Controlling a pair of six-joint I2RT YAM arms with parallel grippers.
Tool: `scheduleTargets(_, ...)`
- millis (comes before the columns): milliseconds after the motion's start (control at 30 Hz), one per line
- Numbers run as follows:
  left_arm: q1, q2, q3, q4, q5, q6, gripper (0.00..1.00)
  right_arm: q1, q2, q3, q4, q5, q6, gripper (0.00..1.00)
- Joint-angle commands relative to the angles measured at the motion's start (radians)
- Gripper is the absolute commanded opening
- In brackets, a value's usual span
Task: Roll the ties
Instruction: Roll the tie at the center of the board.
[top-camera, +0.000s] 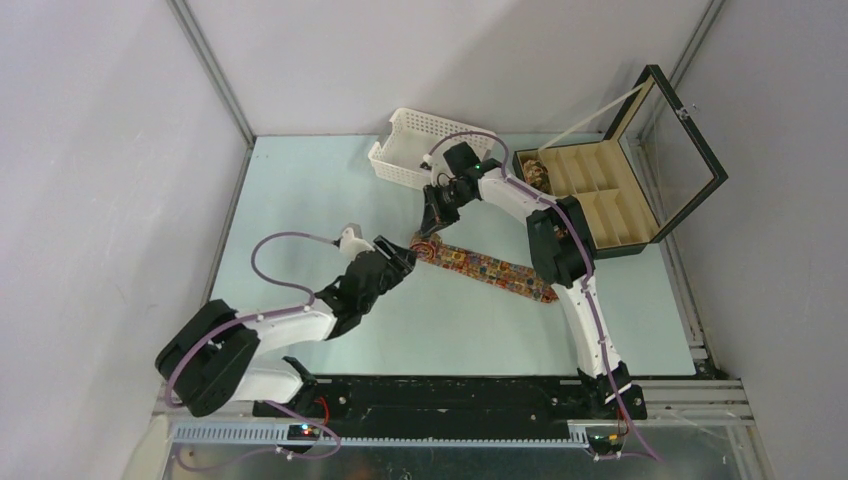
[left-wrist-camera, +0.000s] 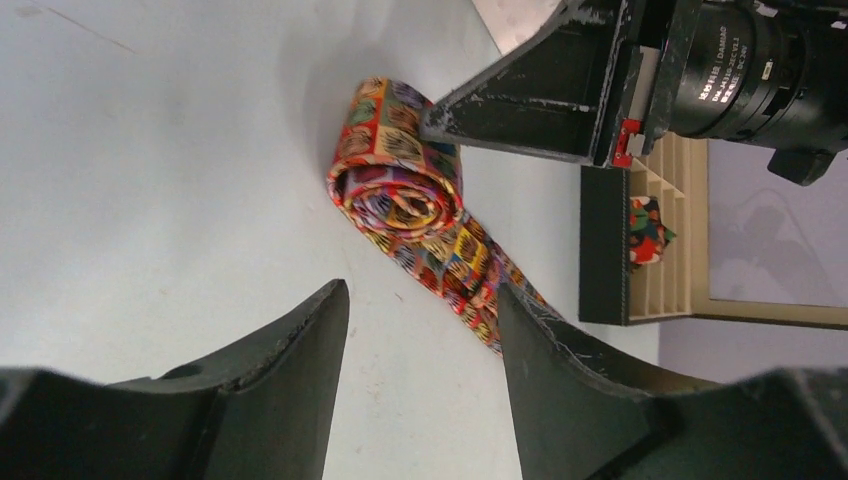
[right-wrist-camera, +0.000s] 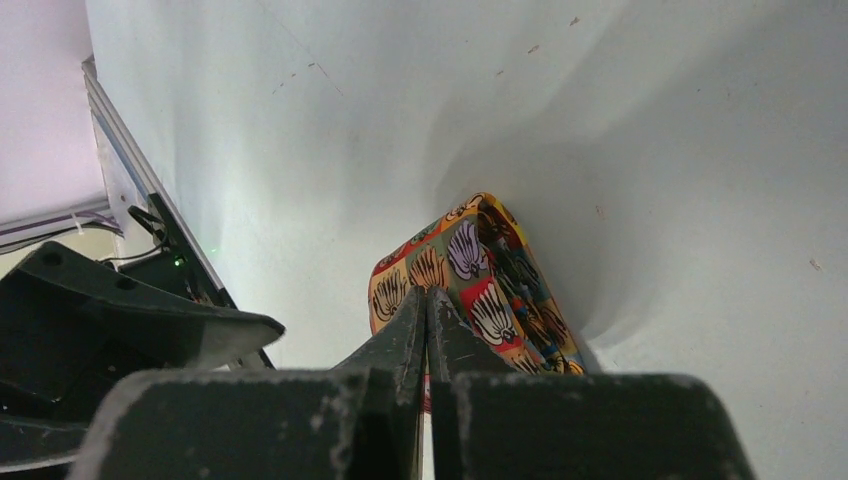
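Overhead, the long red-and-orange patterned fabric tie (top-camera: 485, 267) lay across the middle of the pale table (top-camera: 300, 200), its tail toward the right edge. From the left wrist, the left gripper (left-wrist-camera: 420, 300) gaped empty before the coil (left-wrist-camera: 400, 190), probably ready to grasp; the black lens (left-wrist-camera: 745, 75) lettering was partly readable. From the right wrist, the closed right gripper (right-wrist-camera: 428, 300) pressed the coil, seemingly preventing unwinding

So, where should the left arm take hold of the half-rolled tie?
Probably the coil, not the flat tail. Its spiral end faces the left gripper, so come in end-on from there, open jaws spanning the roll's round sides. The right gripper, shut, sits against the coil, so keep clear of it.
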Motion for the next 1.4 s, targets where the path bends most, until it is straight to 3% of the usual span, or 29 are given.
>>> scheduleTargets(0, 0.014, 0.059, 0.074, 0.065, 0.123, -0.122, 0.62, -0.003, -0.069, -0.007, 0.030, 0.012, 0.010, 0.00)
scheduleTargets(333, 0.049, 0.221, 0.101, 0.195, 0.233, -0.269, 0.59, -0.001, -0.078, -0.023, 0.041, 0.010, 0.012, 0.00)
scheduleTargets(1367, 0.097, 0.341, 0.148, 0.250, 0.243, -0.275, 0.52, 0.006, -0.073, -0.032, 0.047, 0.002, 0.010, 0.00)
